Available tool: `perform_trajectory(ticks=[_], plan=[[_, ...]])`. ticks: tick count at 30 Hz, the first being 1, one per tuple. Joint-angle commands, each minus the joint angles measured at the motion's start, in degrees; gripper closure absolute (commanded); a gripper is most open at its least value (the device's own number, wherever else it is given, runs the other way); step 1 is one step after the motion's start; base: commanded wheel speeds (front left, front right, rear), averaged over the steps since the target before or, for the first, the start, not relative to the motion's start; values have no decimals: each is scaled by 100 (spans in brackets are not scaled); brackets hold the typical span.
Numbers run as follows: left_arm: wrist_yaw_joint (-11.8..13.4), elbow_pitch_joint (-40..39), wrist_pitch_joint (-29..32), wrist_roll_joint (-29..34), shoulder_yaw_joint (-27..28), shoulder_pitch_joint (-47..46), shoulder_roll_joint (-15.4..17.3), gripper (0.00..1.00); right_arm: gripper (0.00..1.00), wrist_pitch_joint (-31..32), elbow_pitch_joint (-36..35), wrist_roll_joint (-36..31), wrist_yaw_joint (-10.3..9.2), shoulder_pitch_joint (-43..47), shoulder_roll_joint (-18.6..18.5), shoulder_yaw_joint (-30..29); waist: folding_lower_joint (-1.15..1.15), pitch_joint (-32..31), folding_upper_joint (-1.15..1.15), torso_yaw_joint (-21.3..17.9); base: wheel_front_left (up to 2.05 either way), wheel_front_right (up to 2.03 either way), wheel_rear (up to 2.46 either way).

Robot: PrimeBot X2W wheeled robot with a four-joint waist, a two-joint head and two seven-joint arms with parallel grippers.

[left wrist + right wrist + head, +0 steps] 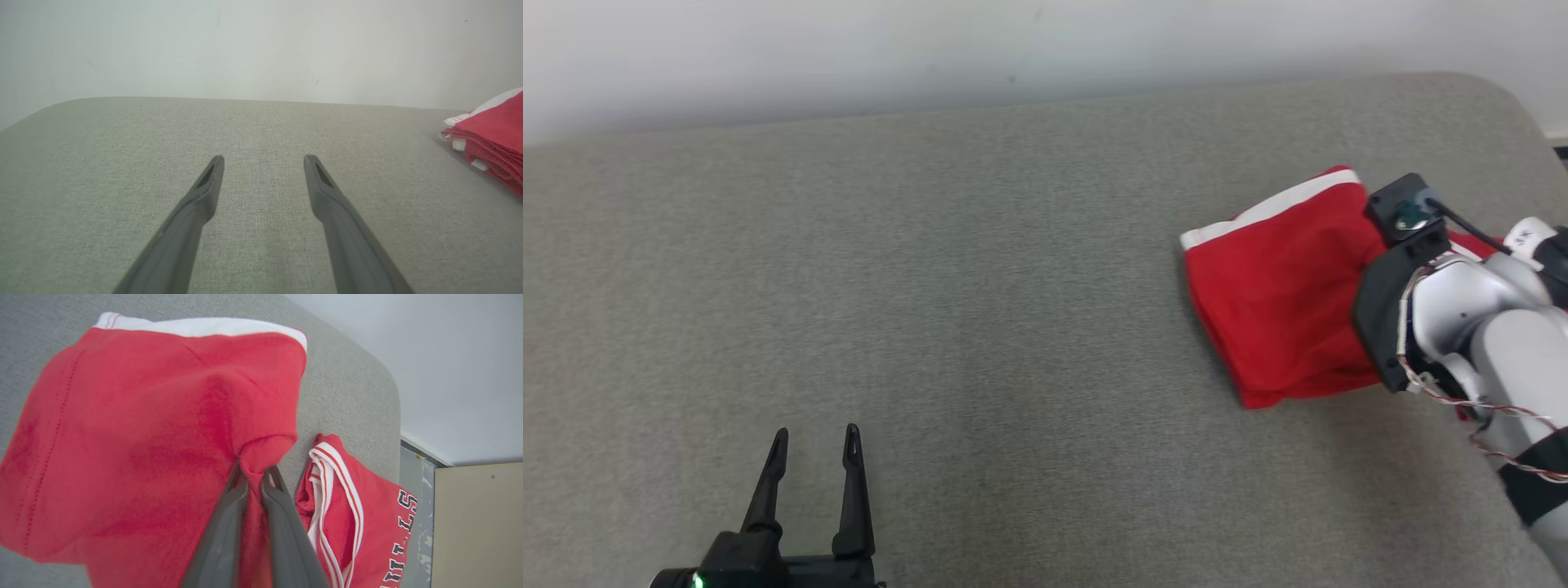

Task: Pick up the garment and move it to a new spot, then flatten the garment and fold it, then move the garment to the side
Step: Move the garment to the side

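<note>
a: where's the red jersey (1282, 302) sitting?
b: out at 3 o'clock on the grey padded surface (980, 327), folded into a layered square with a white band along its 12 o'clock edge.
a: and the right gripper (255, 473)?
b: its jaws are drawn nearly together on a pinched-up ridge of the red cloth, near the jersey's 3 o'clock edge. i'd guess it took a fold rather than a flat layer so the cloth lifts without slipping.
a: the lettered striped piece (367, 522) at 4 o'clock of the fingers in the wrist view?
b: it lies just beside the pinch. same jersey or not, i can't tell.
a: why is the left gripper (817, 433) down at 7 o'clock?
b: its jaws are wide apart, holding nothing, well apart from the jersey. probably it's out of the way so the right arm can carry the cloth toward the open middle, and ready to help flatten.
</note>
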Motion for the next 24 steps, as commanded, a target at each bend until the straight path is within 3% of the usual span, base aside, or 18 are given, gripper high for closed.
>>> perform_trajectory(ticks=[1, 15, 22, 24], plan=[[-2, -19, -15, 38, 8, -46, -1, 0, 100, -54, -35, -3, 3, -12, -109, 34, 0, 25, 0, -280, 0, 0, 0], [-196, 25, -15, 225, 78, -186, -2, 0, 100, -557, 109, -109, 2, 374, -1449, -150, 0, 353, 0, -345, 0, 0, 0], [-263, 57, -15, 310, 151, -261, -2, 0, 100, -681, 335, -159, 1, 627, -2003, -713, 0, 521, 0, -200, 0, 0, 0], [-294, 53, -15, 329, 135, -281, -2, 0, 100, -759, 468, -204, 2, 736, -2002, -921, 0, 574, 0, -140, 0, 0, 0]])
